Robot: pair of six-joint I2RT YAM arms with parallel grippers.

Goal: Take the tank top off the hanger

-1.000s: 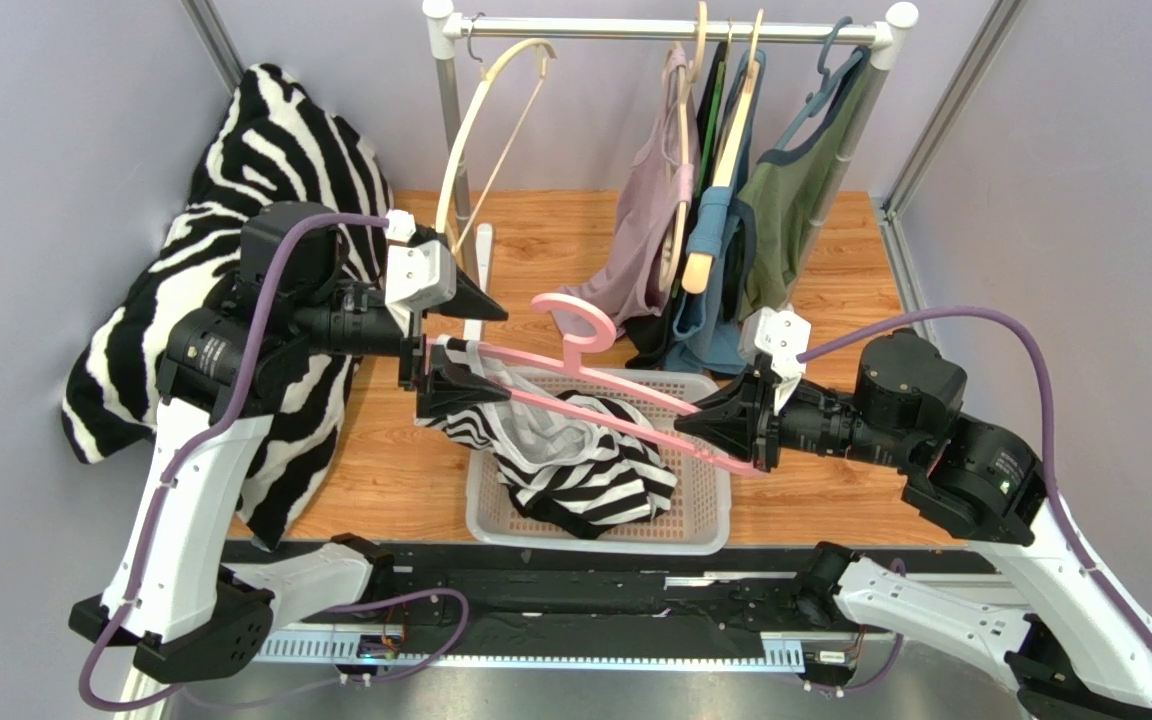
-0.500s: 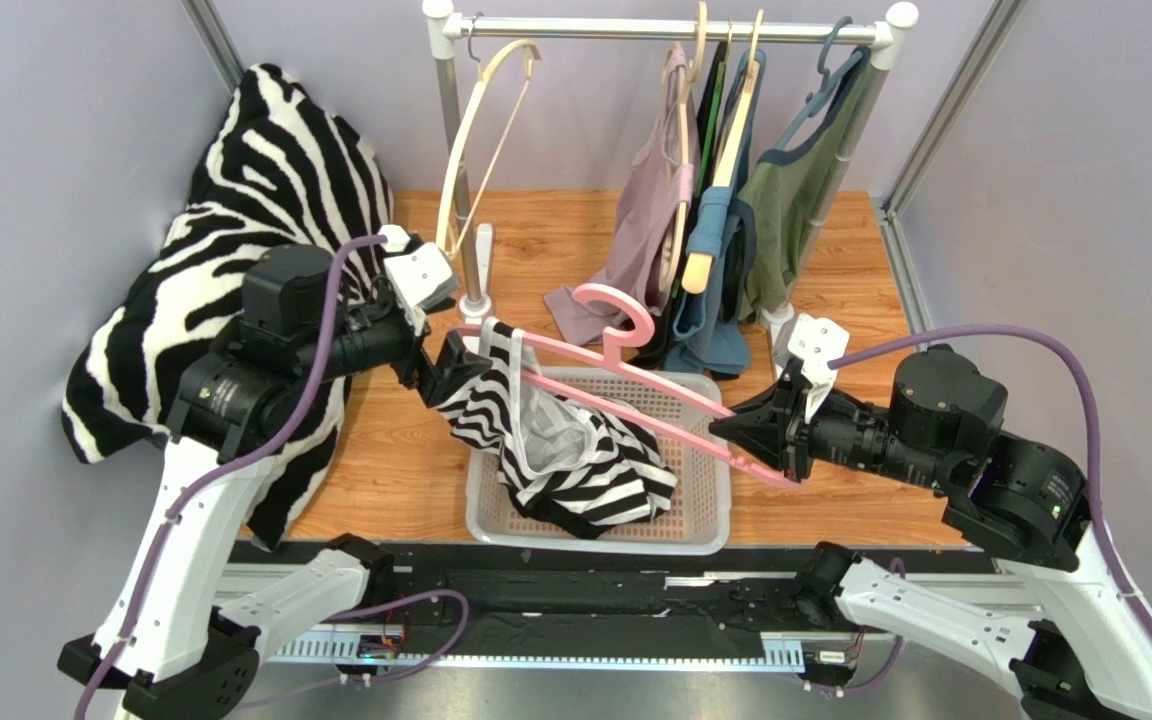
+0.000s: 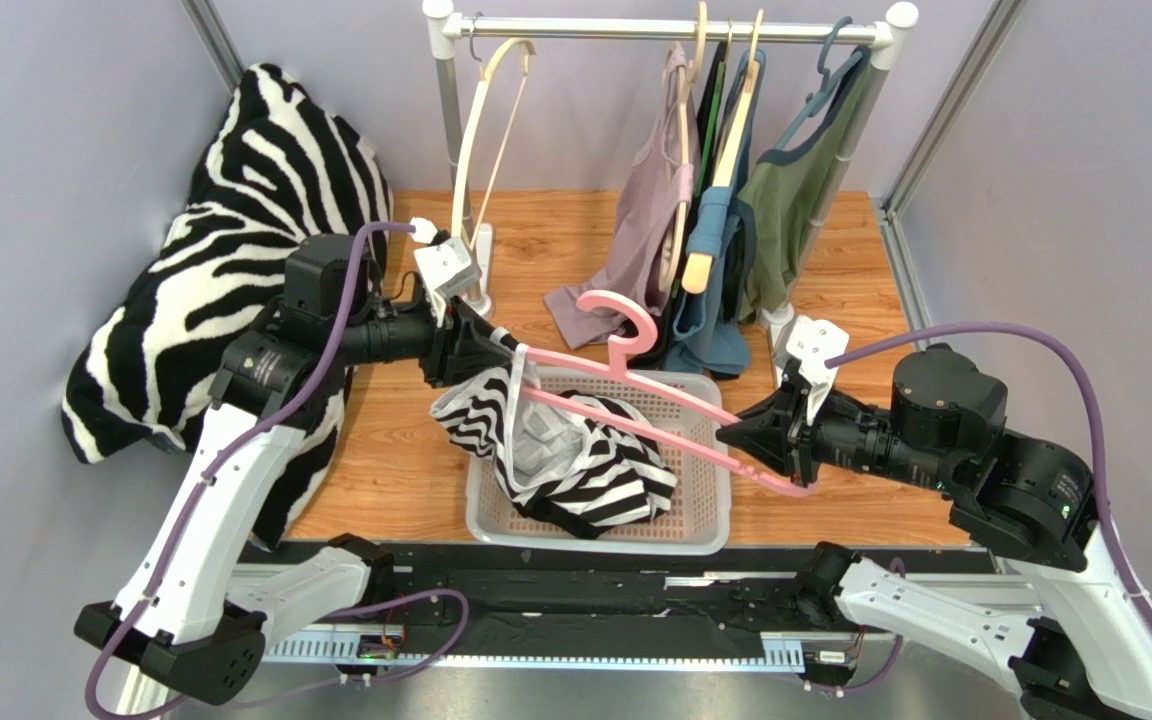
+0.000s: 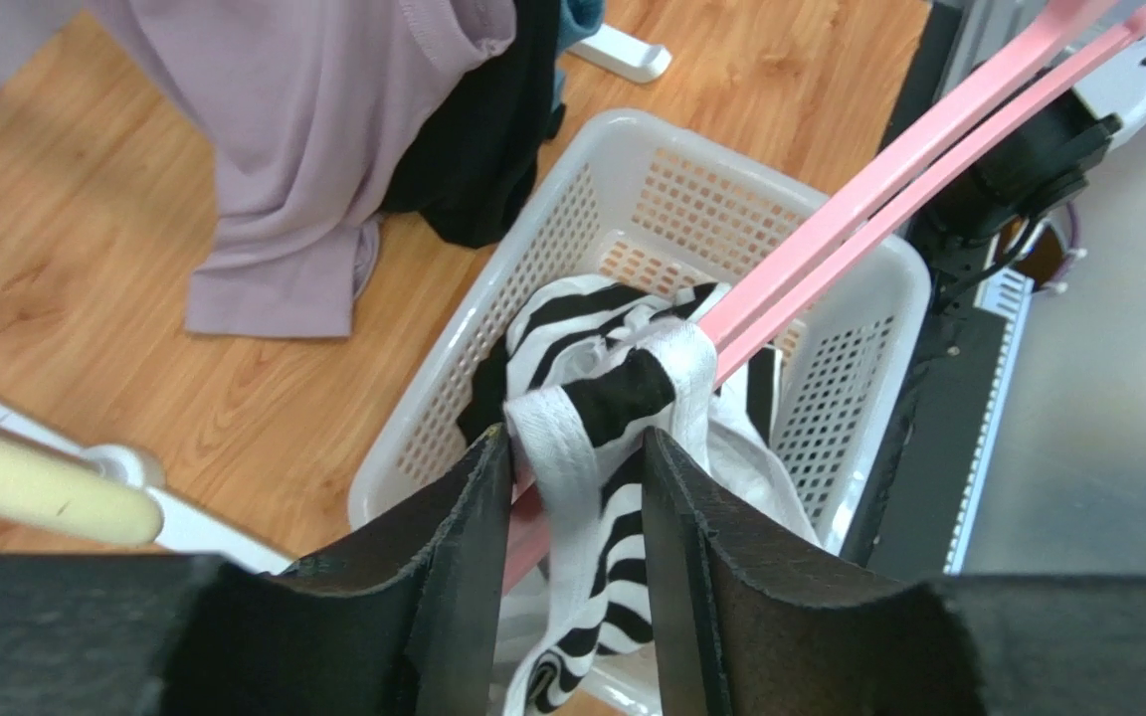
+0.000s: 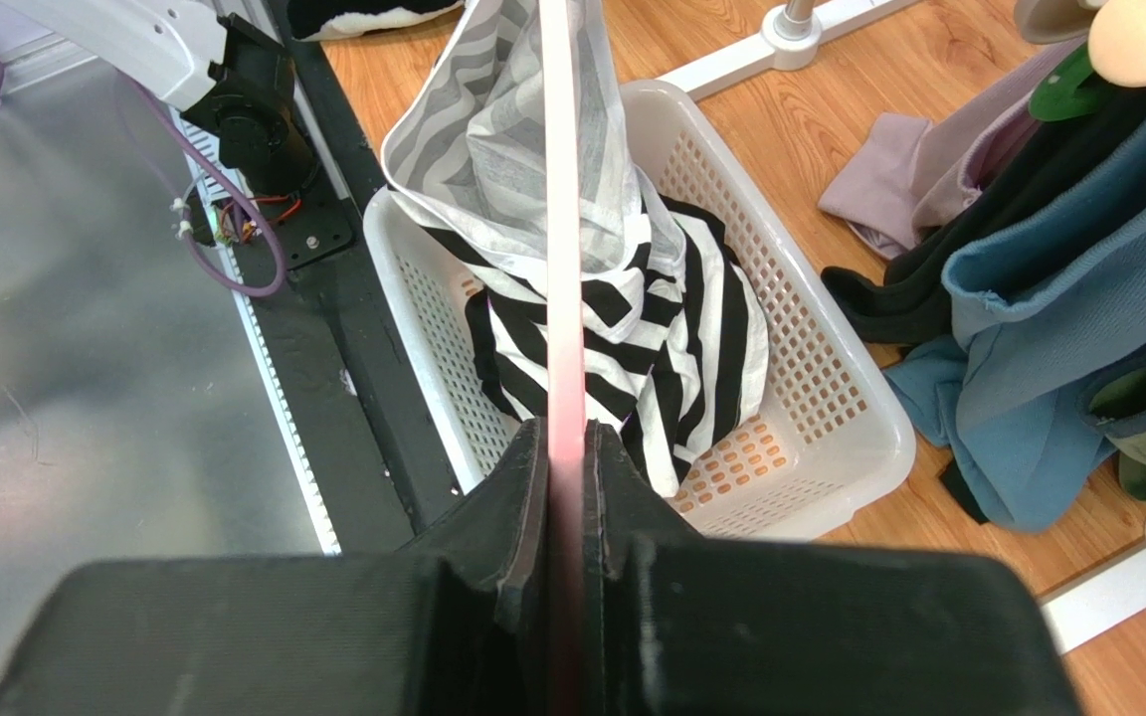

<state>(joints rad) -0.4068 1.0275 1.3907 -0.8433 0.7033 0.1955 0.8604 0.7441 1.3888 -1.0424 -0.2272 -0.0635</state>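
While the zebra-print blanket (image 3: 222, 255) lay heaped at far left, out of play, the left hand (image 3: 480, 348) was pressed onto the white-edged strap (image 4: 594, 403) of the tank top (image 3: 575, 458). In the wrist view its fingers (image 4: 452, 567) sat either side of the strap, with the near tip of the pink hanger (image 3: 642, 393) showing in the same gap. Couldn't tell whether the fingers also bit that tip. Most of the striped tank top sagged into the white basket (image 3: 597, 543) on the wooden surface (image 3: 394, 480); only the strap end draped over the hanger arm. The right hand (image 3: 740, 435) was clamped flat on the hanger's far arm, holding it slanted above the basket. Behind, the rack (image 3: 672, 27) of other garments stood close to the hanger's hook.

Judged step: sliding what looked like the last strap off the arm's end. To do it well, the left hand should draw the strap outward along the arm, toward the tip and away from the right hand. Pulling straight up would risk the band snagging on the tip. The right hand should act as a steady anchor, maybe tipping the left end down a bit. The grip should be on fabric only, because a caught tip would make the pull drag the hanger. Release should come over the basket, so the top dropped in.
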